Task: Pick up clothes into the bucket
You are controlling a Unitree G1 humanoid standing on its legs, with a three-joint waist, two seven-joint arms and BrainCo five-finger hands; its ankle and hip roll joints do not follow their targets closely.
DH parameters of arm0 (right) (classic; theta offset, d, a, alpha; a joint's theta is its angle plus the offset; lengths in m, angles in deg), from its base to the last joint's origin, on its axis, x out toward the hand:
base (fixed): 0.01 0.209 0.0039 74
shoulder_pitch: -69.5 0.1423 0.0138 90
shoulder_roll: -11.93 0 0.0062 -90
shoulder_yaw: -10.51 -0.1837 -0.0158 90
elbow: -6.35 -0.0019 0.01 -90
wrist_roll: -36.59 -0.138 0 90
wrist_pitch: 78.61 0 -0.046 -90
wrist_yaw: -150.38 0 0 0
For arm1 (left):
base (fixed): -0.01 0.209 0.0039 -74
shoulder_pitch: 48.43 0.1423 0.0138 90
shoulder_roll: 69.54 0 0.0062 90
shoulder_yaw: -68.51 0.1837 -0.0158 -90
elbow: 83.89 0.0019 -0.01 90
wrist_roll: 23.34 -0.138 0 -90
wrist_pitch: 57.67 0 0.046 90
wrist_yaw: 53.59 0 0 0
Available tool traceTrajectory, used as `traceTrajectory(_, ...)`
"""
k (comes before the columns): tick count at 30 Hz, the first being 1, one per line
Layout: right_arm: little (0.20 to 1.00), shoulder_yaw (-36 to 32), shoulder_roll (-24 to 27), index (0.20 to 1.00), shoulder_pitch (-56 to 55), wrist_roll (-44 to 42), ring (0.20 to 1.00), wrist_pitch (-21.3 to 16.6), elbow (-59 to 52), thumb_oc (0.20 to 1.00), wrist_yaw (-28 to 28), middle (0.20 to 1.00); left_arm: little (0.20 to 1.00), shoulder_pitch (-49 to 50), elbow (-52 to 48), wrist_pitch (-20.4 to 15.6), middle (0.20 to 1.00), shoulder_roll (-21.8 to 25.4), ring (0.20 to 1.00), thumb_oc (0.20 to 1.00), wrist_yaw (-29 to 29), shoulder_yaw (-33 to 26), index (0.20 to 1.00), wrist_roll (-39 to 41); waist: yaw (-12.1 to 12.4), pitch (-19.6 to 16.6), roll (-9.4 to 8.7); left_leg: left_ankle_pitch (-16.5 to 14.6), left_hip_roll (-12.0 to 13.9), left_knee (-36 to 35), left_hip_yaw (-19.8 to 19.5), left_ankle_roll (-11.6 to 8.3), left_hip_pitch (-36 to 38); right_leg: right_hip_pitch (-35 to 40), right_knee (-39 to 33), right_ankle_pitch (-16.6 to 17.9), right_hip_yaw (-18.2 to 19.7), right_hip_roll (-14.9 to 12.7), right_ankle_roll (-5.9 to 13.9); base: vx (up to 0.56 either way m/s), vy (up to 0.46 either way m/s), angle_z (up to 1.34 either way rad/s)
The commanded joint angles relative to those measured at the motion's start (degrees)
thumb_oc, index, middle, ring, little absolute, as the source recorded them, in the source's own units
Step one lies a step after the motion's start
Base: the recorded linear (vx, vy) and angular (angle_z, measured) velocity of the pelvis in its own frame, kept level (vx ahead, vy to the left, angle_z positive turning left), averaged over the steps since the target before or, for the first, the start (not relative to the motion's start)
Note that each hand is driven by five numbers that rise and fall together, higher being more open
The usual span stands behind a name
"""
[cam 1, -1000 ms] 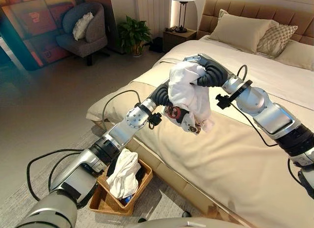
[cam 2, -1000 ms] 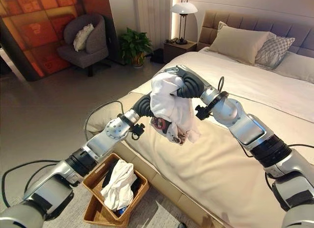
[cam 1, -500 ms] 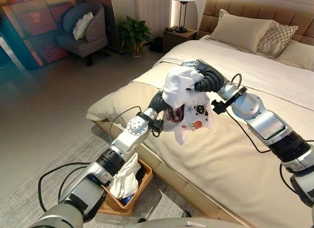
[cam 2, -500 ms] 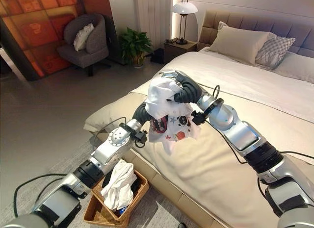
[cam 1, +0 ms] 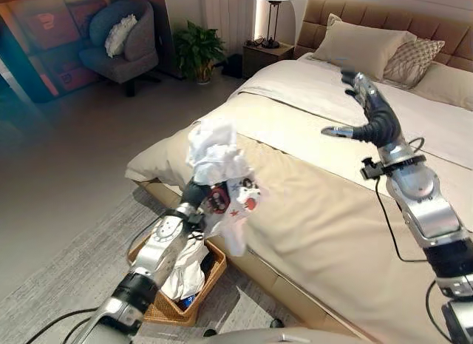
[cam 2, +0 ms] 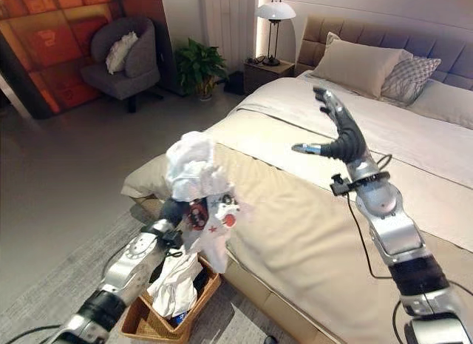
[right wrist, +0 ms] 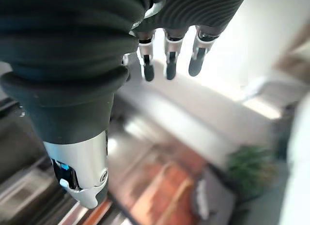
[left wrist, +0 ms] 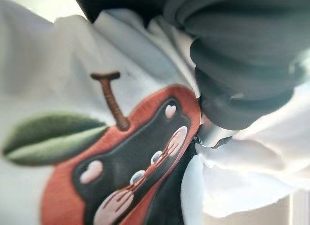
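A white garment [cam 1: 218,163] with red and dark prints sits bunched over my left hand [left wrist: 242,65] and hangs down past the wrist. It is held in the air at the near side edge of the bed [cam 1: 332,226], just above and behind the wicker basket [cam 1: 216,268] on the floor. The basket holds white clothes [cam 1: 185,270]. The left wrist view shows the printed cloth [left wrist: 121,152] pressed against the hand's dark cover. My right hand [cam 1: 373,118] is raised over the middle of the bed, open and holding nothing, its fingers [right wrist: 167,65] straight.
Pillows [cam 1: 362,44] lie at the head of the bed. A nightstand with a lamp [cam 1: 267,26], a potted plant [cam 1: 196,52] and a grey armchair [cam 1: 122,44] stand beyond. The basket rests on a grey rug [cam 1: 74,285] beside the bed frame.
The right hand has let go of the garment and moved aside over the bed. The left arm has carried the garment left and lower, to the bed's edge over the basket.
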Motion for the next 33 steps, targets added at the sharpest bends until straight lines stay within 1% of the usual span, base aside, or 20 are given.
traceTrajectory(1, 1.0, -3.1, -2.1, 1.0, -2.5, 1.0, 1.0, -1.0, 2.9, 1.0, -2.1, 1.0, 0.2, -3.1, -0.5, -4.7, 0.2, 3.0, 0.2, 0.2, 1.1, -5.0, 0.2, -1.1, 0.8, -0.9, -1.67, -5.4, -1.3, 7.3, -2.2, 0.01, -3.4, -0.5, 7.4, -5.0, -2.8, -3.7, 2.61, 0.0, 0.0, 0.0)
traceTrajectory(3, 1.0, -5.7, -6.3, 1.0, -6.7, 0.3, 1.0, -1.1, 7.0, 1.0, -3.0, 1.0, 0.2, -0.7, 0.2, -5.1, 0.2, 3.2, 0.2, 0.2, 2.3, -9.4, 0.2, -3.2, 0.6, -0.1, -1.47, -5.5, -1.6, 7.9, -2.3, 0.16, -4.3, -1.3, 7.9, -5.1, -2.5, -3.7, 2.52, -0.03, 0.02, 0.01)
traceTrajectory(4, 1.0, -7.5, -9.4, 1.0, -10.2, 0.1, 1.0, -1.2, 12.4, 1.0, -4.0, 1.0, 0.2, 0.6, 2.3, -5.7, 0.2, 3.7, 0.2, 0.2, 4.0, -13.6, 0.2, -5.8, 0.4, 1.2, -1.12, -5.4, -1.7, 8.6, -2.2, 0.29, -5.4, -2.5, 8.4, -5.1, -2.3, -3.7, 2.42, -0.06, 0.032, 0.0)
traceTrajectory(5, 1.0, -7.5, -9.4, 1.0, -10.2, 0.1, 1.0, -1.3, 12.4, 1.0, -4.0, 1.0, 0.2, 0.7, 2.3, -5.7, 0.2, 3.7, 0.2, 0.2, 4.0, -13.7, 0.2, -5.8, 0.4, 1.1, -1.17, -5.5, -1.7, 8.7, -2.2, 0.29, -5.5, -2.7, 8.5, -5.2, -2.3, -3.7, 2.42, -0.08, 0.038, 0.0)
traceTrajectory(8, 1.0, -8.6, -12.8, 1.0, -13.3, -1.1, 1.0, -1.4, 19.3, 1.0, -4.6, 1.0, 0.2, 1.8, 3.9, -6.6, 0.2, 4.1, 0.2, 0.2, 6.5, -17.9, 0.2, -8.3, -0.1, 3.0, -0.75, -5.4, -2.2, 10.0, -2.3, 0.44, -7.7, -4.8, 9.5, -5.1, -1.8, -3.8, 2.25, -0.08, 0.044, -0.01)
traceTrajectory(9, 1.0, -8.8, -14.4, 1.0, -14.4, -2.3, 1.0, -1.7, 24.1, 1.0, -4.9, 1.0, 0.2, 1.9, 5.2, -7.4, 0.2, 4.5, 0.2, 0.2, 8.3, -20.0, 0.2, -9.1, -0.4, 4.9, -0.52, -5.7, -2.4, 11.2, -2.3, 0.48, -9.2, -6.4, 10.7, -5.3, -1.6, -3.9, 2.16, -0.09, 0.046, -0.06)
traceTrajectory(10, 1.0, -8.8, -14.4, 1.0, -14.2, -2.4, 1.0, -1.8, 24.3, 1.0, -4.9, 1.0, 0.2, 1.8, 5.2, -7.4, 0.2, 4.6, 0.2, 0.2, 8.4, -20.1, 0.2, -9.1, -0.5, 4.7, -0.58, -5.5, -2.5, 11.2, -2.3, 0.53, -9.7, -6.8, 10.7, -5.1, -1.6, -4.0, 2.18, -0.12, 0.054, -0.08)
traceTrajectory(12, 1.0, -7.7, -15.3, 1.0, -14.7, -2.7, 1.0, -1.8, 27.6, 1.0, -4.4, 1.0, 0.2, 1.1, 6.3, -8.1, 0.2, 5.0, 0.2, 0.2, 9.6, -21.2, 0.2, -9.0, -0.9, 6.9, -0.38, -5.4, -2.8, 12.9, -2.4, 0.57, -12.3, -9.6, 12.5, -5.0, -1.1, -4.3, 2.1, -0.19, 0.067, -0.03)
traceTrajectory(13, 1.0, -5.8, -15.6, 1.0, -14.5, -3.6, 1.0, -2.1, 32.4, 1.0, -3.6, 1.0, 0.2, 0.1, 7.8, -8.9, 0.2, 5.8, 0.2, 0.2, 10.9, -21.6, 0.2, -8.4, -1.1, 9.6, -0.31, -5.6, -2.9, 15.6, -2.3, 0.64, -15.4, -12.8, 14.9, -4.9, -0.6, -4.8, 1.95, -0.25, 0.09, 0.0)
traceTrajectory(15, 1.0, -3.3, -15.6, 1.0, -14.2, -3.5, 1.0, -2.4, 35.4, 1.0, -2.6, 1.0, 0.2, -0.7, 9.3, -9.8, 0.2, 6.3, 0.2, 0.2, 12.0, -21.9, 0.2, -7.7, -1.3, 11.8, -0.46, -6.2, -3.0, 19.1, -2.1, 0.75, -18.8, -15.7, 17.3, -4.9, 0.2, -5.3, 1.76, -0.17, 0.07, -0.01)
traceTrajectory(17, 1.0, -2.3, -15.4, 1.0, -13.7, -3.4, 1.0, -2.6, 37.0, 1.0, -2.3, 1.0, 0.2, -1.4, 10.0, -10.1, 0.2, 6.6, 0.2, 0.2, 12.3, -21.8, 0.2, -7.2, -1.3, 12.5, -0.46, -6.8, -3.1, 21.1, -1.9, 0.76, -20.8, -17.7, 18.7, -5.1, 0.5, -5.6, 1.64, -0.07, 0.037, -0.06)
traceTrajectory(19, 1.0, -0.4, -15.0, 1.0, -13.1, -2.6, 1.0, -2.6, 39.7, 1.0, -2.0, 1.0, 0.2, -2.3, 11.5, -10.7, 0.2, 7.2, 0.2, 0.2, 13.4, -21.7, 0.2, -6.8, -1.5, 14.4, -0.7, -7.7, -2.8, 24.6, -1.6, 0.79, -24.0, -21.0, 21.5, -5.5, 1.4, -6.0, 1.47, -0.08, 0.019, -0.1)
traceTrajectory(20, 1.0, 0.6, -14.8, 1.0, -13.1, -2.1, 1.0, -2.5, 40.4, 1.0, -1.9, 1.0, 0.2, -2.5, 11.4, -10.9, 0.2, 7.3, 0.2, 0.2, 14.2, -21.7, 0.2, -6.7, -1.5, 15.6, -0.85, -8.8, -2.6, 27.4, -1.4, 0.88, -25.8, -22.7, 23.6, -6.3, 2.0, -5.8, 1.21, -0.06, 0.003, -0.02)
traceTrajectory(21, 1.0, 0.6, -14.8, 1.0, -13.1, -2.1, 1.0, -2.5, 40.4, 1.0, -1.9, 1.0, 0.2, -2.5, 11.4, -10.9, 0.2, 7.3, 0.2, 0.2, 14.2, -21.7, 0.2, -6.7, -1.5, 15.4, -0.82, -8.9, -2.6, 27.6, -1.4, 0.88, -26.1, -22.9, 23.8, -6.3, 2.1, -5.8, 1.21, -0.07, 0.012, -0.03)
traceTrajectory(23, 1.0, 2.1, -14.4, 1.0, -12.7, -1.1, 1.0, -2.6, 42.5, 1.0, -2.7, 1.0, 0.2, -4.1, 13.4, -11.3, 0.2, 7.5, 0.2, 0.2, 16.1, -21.1, 0.2, -6.1, -1.9, 17.6, -1.13, -10.3, -2.2, 32.7, -1.0, 1.15, -30.8, -28.0, 28.9, -7.9, 3.0, -5.9, 0.65, -0.11, 0.009, -0.09)
traceTrajectory(25, 1.0, 3.0, -13.6, 1.0, -12.3, -0.9, 1.0, -3.1, 42.0, 1.0, -3.7, 1.0, 0.2, -7.7, 15.0, -11.8, 0.2, 9.1, 0.2, 0.2, 18.0, -19.7, 0.2, -5.5, -2.8, 19.7, -1.93, -10.8, -2.2, 37.8, -1.7, 1.07, -37.4, -34.1, 33.9, -9.1, 3.9, -5.6, 0.02, -0.17, -0.027, -0.1)
traceTrajectory(27, 1.0, 3.2, -13.3, 1.0, -12.2, -1.2, 1.0, -3.4, 41.6, 1.0, -4.1, 1.0, 0.2, -9.3, 15.8, -11.8, 0.2, 10.1, 0.2, 0.2, 18.6, -19.1, 0.2, -5.3, -3.2, 20.2, -2.25, -11.0, -2.2, 39.6, -1.9, 1.08, -39.9, -36.3, 35.5, -9.5, 3.9, -5.6, -0.2, -0.1, -0.043, 0.08)
traceTrajectory(28, 1.0, 3.9, -13.0, 1.0, -11.9, -1.6, 1.0, -3.8, 42.0, 1.0, -5.0, 1.0, 0.2, -12.7, 17.6, -11.4, 0.2, 12.0, 0.2, 0.2, 19.8, -17.0, 0.2, -5.9, -3.6, 21.1, -2.5, -13.2, -2.1, 42.8, -2.9, 0.98, -43.1, -39.3, 38.7, -12.0, 4.1, -5.4, -0.17, -0.11, -0.062, 0.12)
traceTrajectory(32, 1.0, 4.8, -11.7, 1.0, -10.6, -2.7, 1.0, -4.5, 41.3, 1.0, -5.9, 1.0, 0.2, -19.8, 21.3, -10.6, 0.2, 16.2, 0.2, 0.2, 21.3, -13.3, 0.2, -6.5, -4.2, 23.4, -3.43, -14.1, -2.1, 48.2, -3.6, 1.14, -51.0, -47.0, 44.1, -13.0, 4.3, -5.3, -0.58, -0.12, -0.015, 0.14)
traceTrajectory(33, 1.0, 4.7, -11.7, 1.0, -10.6, -2.7, 1.0, -4.5, 41.3, 1.0, -5.9, 1.0, 0.2, -19.9, 21.4, -10.6, 0.2, 16.2, 0.2, 0.2, 21.2, -13.2, 0.2, -6.5, -4.2, 23.3, -3.41, -14.1, -2.1, 48.3, -3.6, 1.14, -51.2, -47.3, 44.2, -13.0, 4.3, -5.3, -0.58, -0.07, -0.007, 0.01)
